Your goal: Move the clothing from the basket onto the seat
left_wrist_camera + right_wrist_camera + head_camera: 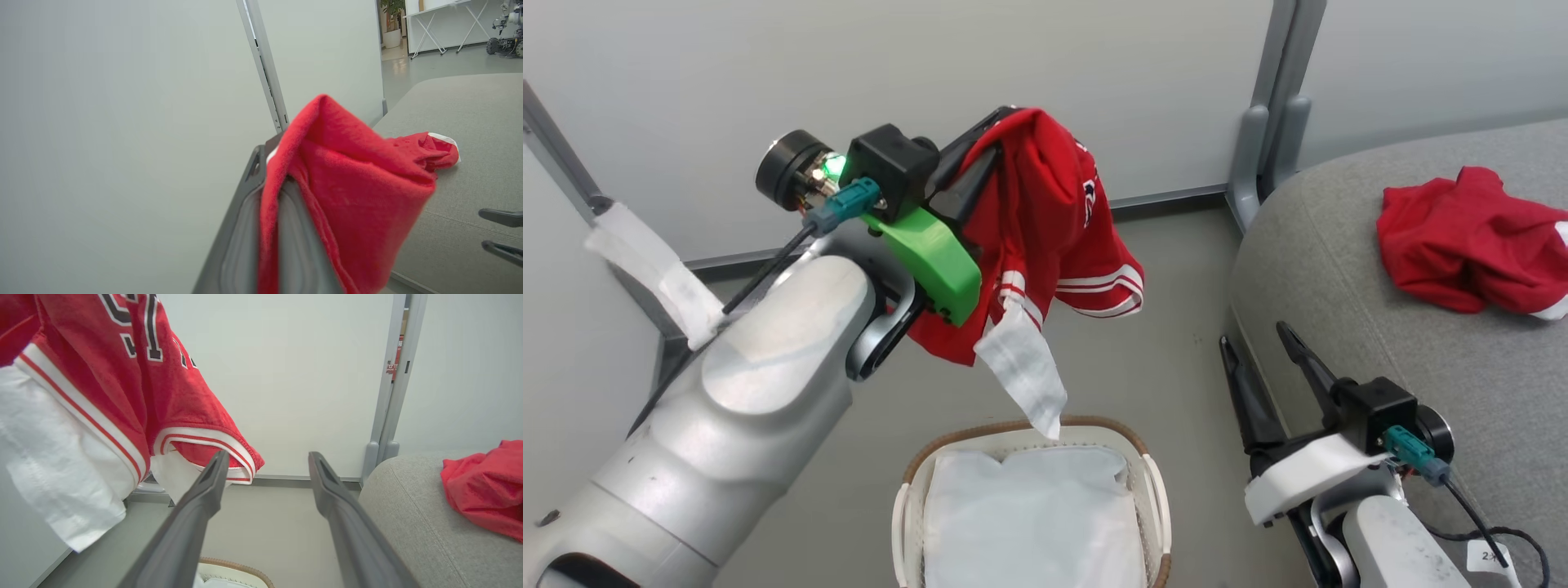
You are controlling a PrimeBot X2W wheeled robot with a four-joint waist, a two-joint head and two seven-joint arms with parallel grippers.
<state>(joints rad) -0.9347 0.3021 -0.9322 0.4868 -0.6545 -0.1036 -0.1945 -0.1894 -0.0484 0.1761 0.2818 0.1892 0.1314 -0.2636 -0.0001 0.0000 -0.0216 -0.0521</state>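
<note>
My left gripper is raised above the floor and shut on a red jersey with white-edged black lettering, striped trim and a white panel that dangles just over the basket. In the left wrist view the red fabric drapes over my left gripper. The basket stands below, showing its white liner. A second red garment lies crumpled on the grey seat. My right gripper is open and empty beside the seat's edge. The right wrist view has the jersey hanging at the left of the right gripper.
Pale partition walls with a grey post close off the back. Grey floor lies between basket and seat. The basket's brown rim peeks in low in the right wrist view. Taped cable runs along my left arm.
</note>
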